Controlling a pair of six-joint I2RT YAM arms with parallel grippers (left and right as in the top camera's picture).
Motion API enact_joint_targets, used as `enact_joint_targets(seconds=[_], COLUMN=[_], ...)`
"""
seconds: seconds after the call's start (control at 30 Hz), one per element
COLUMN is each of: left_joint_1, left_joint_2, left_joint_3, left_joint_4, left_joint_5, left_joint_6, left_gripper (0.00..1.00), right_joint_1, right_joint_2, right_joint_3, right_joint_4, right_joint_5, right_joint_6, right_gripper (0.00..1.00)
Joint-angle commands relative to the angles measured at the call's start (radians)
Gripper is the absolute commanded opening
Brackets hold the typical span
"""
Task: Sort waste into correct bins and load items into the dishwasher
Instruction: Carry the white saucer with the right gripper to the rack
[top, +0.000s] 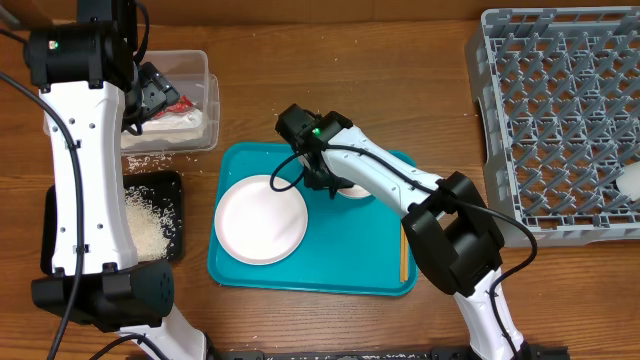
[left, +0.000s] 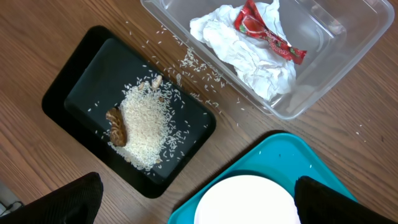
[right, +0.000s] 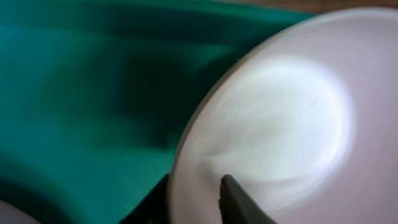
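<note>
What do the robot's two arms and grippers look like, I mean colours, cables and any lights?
Both the left arm and the right arm have smooth white link shells joined by chunky black joint housings, with thin black cables looping alongside. Each carries a small green indicator light on a black housing. The left gripper and the right gripper are black.

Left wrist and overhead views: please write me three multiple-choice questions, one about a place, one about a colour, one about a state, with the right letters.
1. In the clear tub, relative to the tissue, the red wrapper lies: A underneath B on top C far apart.
2. The tray under the white plate is: A teal B black C grey.
3. The left gripper is: A shut tight B open, empty C out of view.
Answers: B, red covers white folds; A, teal shows around the plate; B, its fingers stand wide apart, gripping nothing.
</note>
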Motion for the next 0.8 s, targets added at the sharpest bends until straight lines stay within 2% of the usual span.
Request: enact_joint_targets(seconds=[0.0, 0.03, 0.13, 0.3, 0.4, 0.53, 0.63, 0.77], left_joint_1=[0.002, 0.002, 0.002, 0.002, 0.002, 0.002, 0.002, 0.002], left_joint_2=[0.000, 0.000, 0.000, 0.000, 0.000, 0.000, 0.000, 0.000], left_joint_3=[0.005, 0.005, 0.005, 0.005, 0.005, 0.005, 0.005, 0.005], left_joint_4=[-0.002, -0.002, -0.002, -0.002, -0.002, -0.002, -0.002, -0.002], left_joint_5=[-0.016, -0.016, -0.016, -0.016, -0.016, -0.016, -0.016, -0.016], left_joint_6=[-0.010, -0.010, -0.010, -0.010, -0.010, -0.010, -0.010, -0.010], left_gripper=[1.00, 1.00, 1.00, 1.00, 1.00, 1.00, 1.00, 1.00], right_joint_1=[-0.009, -0.010, -0.010, -0.041, -0.106, -0.282, -0.490, -0.814], right_joint_2=[0.000, 0.000, 0.000, 0.000, 0.000, 0.000, -0.002, -0.002], right_joint_3=[0.108, 0.145, 0.256, 0.510, 0.705, 0.955, 1.103, 1.168], right_joint_4=[-0.067, -0.103, -0.192, -0.357, -0.456, -0.532, -0.525, -0.462], right_joint_5=[0.008, 0.016, 0.041, 0.100, 0.165, 0.153, -0.032, -0.485], right_joint_6=[-0.011, -0.011, -0.015, -0.112, -0.167, -0.241, -0.343, -0.526], right_gripper=[0.09, 0.04, 0.04, 0.04, 0.04, 0.04, 0.04, 0.04])
